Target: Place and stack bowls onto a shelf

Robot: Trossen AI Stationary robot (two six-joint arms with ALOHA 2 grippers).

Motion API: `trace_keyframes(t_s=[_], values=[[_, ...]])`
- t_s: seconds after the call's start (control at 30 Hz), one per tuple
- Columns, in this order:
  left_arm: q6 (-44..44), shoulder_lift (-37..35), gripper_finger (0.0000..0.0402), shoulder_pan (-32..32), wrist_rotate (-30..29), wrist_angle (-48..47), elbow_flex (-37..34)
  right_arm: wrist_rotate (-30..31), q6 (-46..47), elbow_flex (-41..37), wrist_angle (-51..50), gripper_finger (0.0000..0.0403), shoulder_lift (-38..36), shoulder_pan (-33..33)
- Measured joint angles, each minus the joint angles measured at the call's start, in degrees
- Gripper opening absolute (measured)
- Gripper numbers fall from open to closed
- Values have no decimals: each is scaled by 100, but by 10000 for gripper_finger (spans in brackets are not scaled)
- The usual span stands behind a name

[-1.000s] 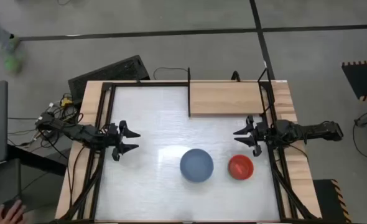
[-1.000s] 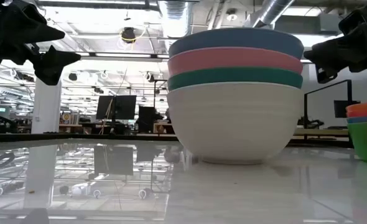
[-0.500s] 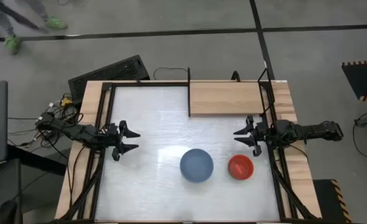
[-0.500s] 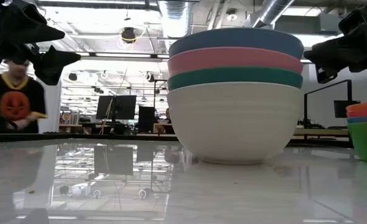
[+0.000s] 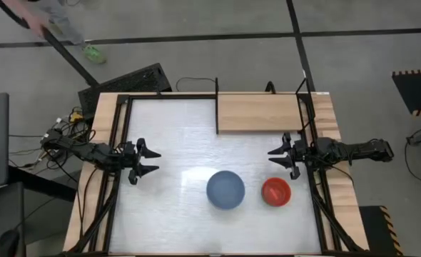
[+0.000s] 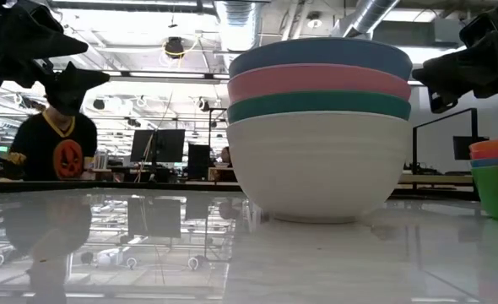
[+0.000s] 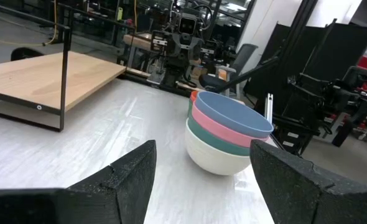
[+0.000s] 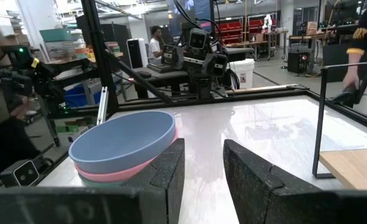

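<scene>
A stack of larger bowls (image 5: pixel 225 189), blue on top, then pink, teal and white (image 6: pixel 318 127), stands on its base on the white tabletop. A stack of smaller bowls (image 5: pixel 275 191), red on top, stands to its right; it shows at the right edge of the low view (image 6: pixel 496 177). The wooden shelf (image 5: pixel 260 113) lies at the table's far right. My left gripper (image 5: pixel 148 161) is open and empty above the table's left side. My right gripper (image 5: pixel 276 159) is open and empty, just far of the red bowl.
Black metal frame rails (image 5: pixel 118 171) run along the table's sides. A person in a black shirt (image 6: pixel 55 148) stands beyond the table in the low view; a person also shows at the high view's top left corner (image 5: pixel 46 21). Bare tabletop lies between the grippers.
Both arms and the bowls have kept still. A person has walked along the floor beyond the table's far left.
</scene>
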Motion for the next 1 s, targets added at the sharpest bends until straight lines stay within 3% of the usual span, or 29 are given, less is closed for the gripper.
trace_keyframes(t_s=[0.17, 0.4, 0.63, 0.8, 0.93, 1.0], values=[[-345, 0, 245, 0, -294, 29, 0, 0, 0, -1, 2, 137, -2, 2], [-2649, 1, 245, 3, -421, 35, 0, 3, -298, -1, 2, 137, -2, -10], [-2769, 0, 245, 8, -1492, 225, 0, 38, -499, 0, 506, 137, 0, -40], [-2809, 1, 245, 7, -2205, 1145, 0, 73, 942, -1, 1418, 137, 0, 17], [-2420, 1, 245, 13, -2196, 2298, 2, 536, 2534, 17, 2268, 137, -8, -5], [-2378, 2, 245, 13, -2233, 2595, 75, 811, 2757, 60, 2503, 137, -3, 1]])
